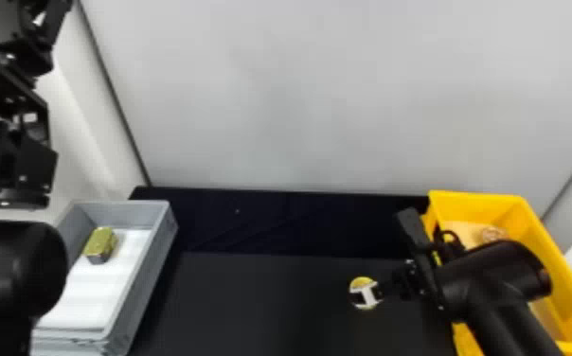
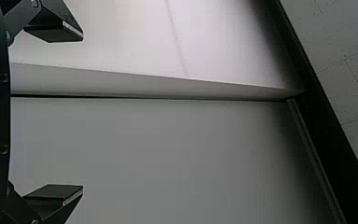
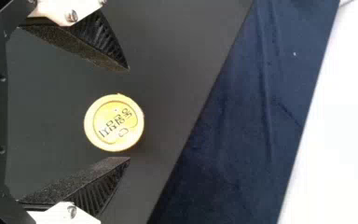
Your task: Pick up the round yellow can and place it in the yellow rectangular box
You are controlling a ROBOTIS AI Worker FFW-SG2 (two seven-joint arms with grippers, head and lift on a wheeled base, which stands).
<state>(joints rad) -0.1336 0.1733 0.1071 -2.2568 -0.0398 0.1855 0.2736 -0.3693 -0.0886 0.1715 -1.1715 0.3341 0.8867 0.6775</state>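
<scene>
The round yellow can [image 3: 107, 123] is on the flat black desk [image 1: 252, 303], below the spread fingers of the black right end effector [image 3: 129, 114]; better to centre it, then close evenly before lifting.

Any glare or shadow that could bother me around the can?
Right wrist view: the white surface beyond the dark cloth is blown out, but the can's lid is evenly lit, a faint shadow beside it; head view: soft highlight along the left wall; left wrist view: one pale panel bright, the other in grey shade.
</scene>
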